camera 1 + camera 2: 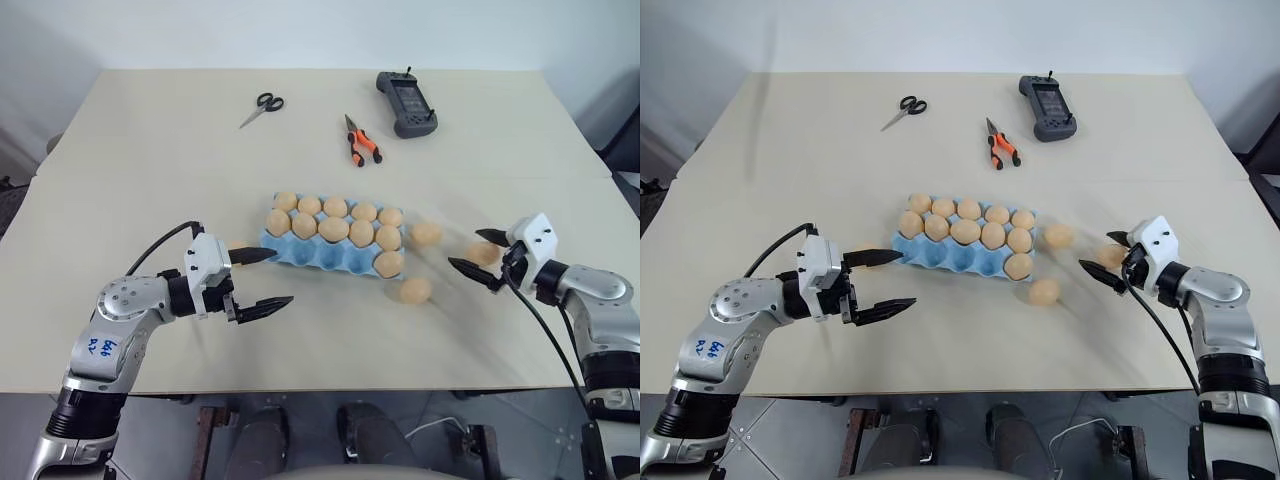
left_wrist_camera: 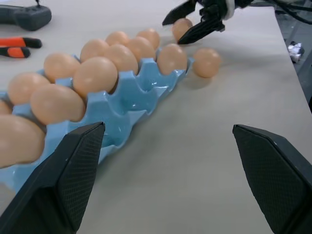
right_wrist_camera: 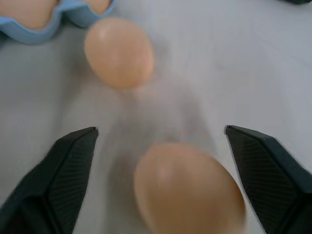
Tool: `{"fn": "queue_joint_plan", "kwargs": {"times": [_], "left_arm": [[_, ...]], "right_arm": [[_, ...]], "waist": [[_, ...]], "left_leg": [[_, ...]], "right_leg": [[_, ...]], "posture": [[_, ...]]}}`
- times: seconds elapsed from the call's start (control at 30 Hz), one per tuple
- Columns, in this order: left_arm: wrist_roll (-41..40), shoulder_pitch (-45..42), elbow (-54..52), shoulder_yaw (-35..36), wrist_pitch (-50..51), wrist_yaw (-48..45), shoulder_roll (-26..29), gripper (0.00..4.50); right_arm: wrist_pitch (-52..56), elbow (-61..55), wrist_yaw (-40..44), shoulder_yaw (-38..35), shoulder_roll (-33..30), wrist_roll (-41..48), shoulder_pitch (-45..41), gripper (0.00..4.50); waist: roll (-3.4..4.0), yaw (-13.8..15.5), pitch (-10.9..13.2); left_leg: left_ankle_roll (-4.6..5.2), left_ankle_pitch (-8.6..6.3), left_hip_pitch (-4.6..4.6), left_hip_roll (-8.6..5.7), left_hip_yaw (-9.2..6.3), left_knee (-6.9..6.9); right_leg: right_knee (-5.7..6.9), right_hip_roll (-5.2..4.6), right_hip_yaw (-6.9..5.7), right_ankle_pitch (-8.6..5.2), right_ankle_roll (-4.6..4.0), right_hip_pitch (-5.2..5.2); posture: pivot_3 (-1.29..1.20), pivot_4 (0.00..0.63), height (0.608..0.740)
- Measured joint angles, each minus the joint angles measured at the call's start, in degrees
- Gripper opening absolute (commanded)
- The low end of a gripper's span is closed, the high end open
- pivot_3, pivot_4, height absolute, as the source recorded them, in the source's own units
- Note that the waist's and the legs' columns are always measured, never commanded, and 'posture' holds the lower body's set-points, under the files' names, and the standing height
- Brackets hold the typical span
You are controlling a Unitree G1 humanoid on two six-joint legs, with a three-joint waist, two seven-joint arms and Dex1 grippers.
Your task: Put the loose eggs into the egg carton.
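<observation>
- Three loose eggs lay on the table (image 1: 150, 150) right of the egg carton (image 1: 300, 252): one egg near the carton's far right corner (image 1: 426, 234), one egg off its near right corner (image 1: 414, 290), and one egg farthest right (image 1: 482, 253), between the right gripper's fingers.
- Carton sat mid-table; back and middle rows looked full, near row held one egg at its right end, other near cups empty.
- Left gripper (image 1: 255, 280) hovered at the carton's left end, fingers wide apart, holding nothing. Whether the far fingertip touched the carton rim couldn't be told.
- Handling, as judged: eggs likely light, rigid, smooth, and brittle, and they'd roll if nudged. Best taken across the short waist with light squeeze, long axis clear of the pads.
- Right gripper (image 1: 482, 261) had fingers spread wider than the egg, straddling it; contact not visible, so not gripped yet.
</observation>
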Motion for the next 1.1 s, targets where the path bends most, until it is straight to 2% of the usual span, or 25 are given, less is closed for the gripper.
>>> {"fn": "queue_joint_plan", "kwargs": {"times": [0.13,0.2,0.33,0.5,0.67,0.8,0.93,1.1], "left_arm": [[0.0,0.78,-0.16,0.37,0.06,0.98,0.0,4.5],[0.0,1.31,-0.22,0.42,0.07,1.49,0.0,4.5],[-0.04,2.23,-0.88,1.67,0.33,2.71,0.04,4.5],[-0.34,4.91,-1.99,5.34,0.74,4.04,0.76,4.5],[-0.35,8.22,-1.58,8.64,0.68,4.11,1.56,4.5],[-0.28,9.15,-0.4,9.27,0.36,4.11,1.57,4.5],[-0.27,9.35,-0.26,9.27,0.33,4.38,1.52,4.5],[-0.27,9.99,-0.28,9.27,0.28,4.73,1.45,4.5]], "right_arm": [[-1.88,2.19,1.22,0.45,0.0,-0.33,-0.26,2.25],[-1.9,2.2,1.71,0.44,0.0,-0.32,-0.22,1.93],[0.63,-2.29,3.08,0.32,-0.02,1.27,1.63,1.93],[12.67,-21.51,2.85,1.09,1.35,7.35,1.61,1.93],[24.73,-37.16,-2.42,6.31,7.69,11.84,0.21,1.93],[29.31,-40.34,-8.06,12.26,12.27,9.61,-1.66,1.93],[29.91,-40.26,-11.43,14.5,14.6,7.57,-3.05,1.93],[29.89,-39.96,-11.97,15.84,14.84,6.64,-3.15,3.63]], "waist": [[0.0,-0.11,0.0],[0.0,-0.16,0.0],[0.01,-0.39,0.0],[0.1,-0.77,0.06],[0.1,-0.33,0.06],[0.09,-0.02,0.06],[0.09,-0.06,0.06],[0.09,-0.23,0.06]], "left_leg": [[0.01,-0.01,-0.03,0.0,0.01,0.0],[0.01,-0.01,-0.03,0.0,0.01,0.01],[0.01,-0.01,0.0,0.01,0.01,0.02],[-0.01,0.0,0.04,0.06,0.0,0.01],[-0.02,0.0,-0.04,0.06,-0.03,-0.05],[-0.01,-0.01,-0.14,-0.08,-0.05,-0.06],[0.01,-0.01,-0.15,-0.12,-0.05,-0.17],[0.01,-0.01,-0.14,-0.12,-0.06,-0.36]], "right_leg": [[-0.03,-0.03,-0.01,0.01,0.01,0.0],[-0.03,-0.03,-0.01,0.01,0.01,0.0],[0.04,0.0,0.0,0.01,0.01,0.0],[0.09,0.03,0.0,0.01,0.0,-0.02],[-0.01,0.0,-0.05,0.02,-0.01,-0.08],[-0.08,-0.21,-0.15,0.02,0.0,-0.14],[-0.14,-0.3,-0.25,0.03,0.02,-0.17],[-0.17,-0.3,-0.3,0.03,0.02,-0.23]], "posture": [[0.0,0.15,0.74],[0.0,0.15,0.74],[0.0,0.15,0.74],[0.0,0.15,0.74],[0.0,0.15,0.74],[0.0,0.15,0.74],[0.0,0.15,0.74],[0.0,0.15,0.74]]}}
